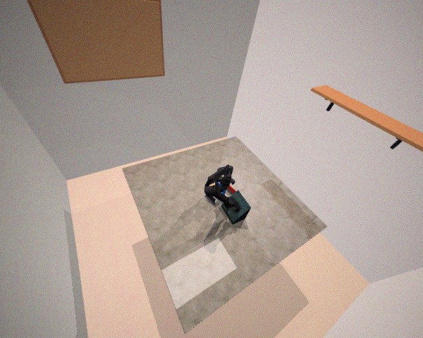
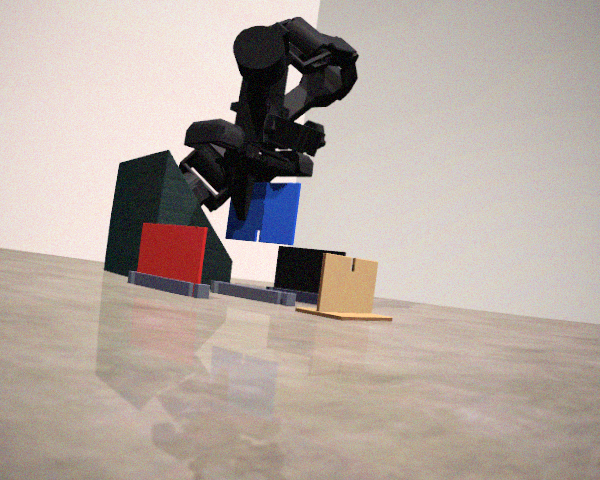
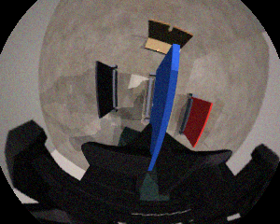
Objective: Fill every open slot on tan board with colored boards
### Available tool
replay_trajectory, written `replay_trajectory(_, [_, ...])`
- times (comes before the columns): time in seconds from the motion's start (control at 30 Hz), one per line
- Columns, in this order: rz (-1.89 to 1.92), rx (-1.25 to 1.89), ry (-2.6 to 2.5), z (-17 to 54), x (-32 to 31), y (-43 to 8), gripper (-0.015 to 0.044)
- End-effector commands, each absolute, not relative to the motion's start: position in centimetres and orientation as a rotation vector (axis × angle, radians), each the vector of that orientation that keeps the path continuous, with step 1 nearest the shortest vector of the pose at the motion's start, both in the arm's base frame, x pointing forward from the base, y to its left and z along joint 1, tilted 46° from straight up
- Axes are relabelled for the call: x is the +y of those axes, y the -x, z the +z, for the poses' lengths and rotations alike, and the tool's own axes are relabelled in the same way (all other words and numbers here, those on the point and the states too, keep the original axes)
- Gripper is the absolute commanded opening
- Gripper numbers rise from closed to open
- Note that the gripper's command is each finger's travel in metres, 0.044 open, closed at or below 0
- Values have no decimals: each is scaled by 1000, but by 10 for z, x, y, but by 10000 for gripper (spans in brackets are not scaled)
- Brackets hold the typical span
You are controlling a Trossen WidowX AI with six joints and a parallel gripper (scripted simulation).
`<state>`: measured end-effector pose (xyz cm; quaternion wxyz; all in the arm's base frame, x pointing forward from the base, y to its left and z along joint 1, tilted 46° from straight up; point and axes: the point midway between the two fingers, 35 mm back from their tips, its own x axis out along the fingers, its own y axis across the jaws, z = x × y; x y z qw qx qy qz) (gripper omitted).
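The blue board (image 2: 280, 214) (image 3: 164, 100), likely light, stiff and best pinched near its top edge, hangs above its holder (image 2: 253, 292) (image 3: 149, 99), notch down; the fingers (image 2: 244, 206) are nearly closed on it (smooth faces might slip). The tan board (image 2: 348, 284) (image 3: 168, 35) stands apart.

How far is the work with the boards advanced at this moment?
Done: the blue board is out of its holder. In hand: the gripper holds it raised, notch down. Left: the slot in the tan board is unfilled, so lining up, pushing down, releasing and moving clear remain.
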<state>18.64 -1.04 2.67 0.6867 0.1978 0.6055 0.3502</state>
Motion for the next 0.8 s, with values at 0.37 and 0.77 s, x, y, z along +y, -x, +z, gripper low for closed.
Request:
replay_trajectory(0.37, [786, 1356, -435, 49, -34, -186, 0])
replay_trajectory(0.77, [772, 1365, -447, 58, -44, -197, 0])
